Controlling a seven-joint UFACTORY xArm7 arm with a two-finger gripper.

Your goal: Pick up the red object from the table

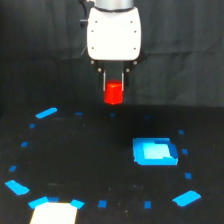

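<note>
We see the gripper (114,86) hanging from the white arm head (113,31), its two thin fingers (104,81) closed on the red block (114,92), which is held up off the table (90,160). The block sits upright between them, its long axis vertical, lower end poking out below the fingertips. Blue patch (154,152) lies on the table, toward the exterior view's right
</note>
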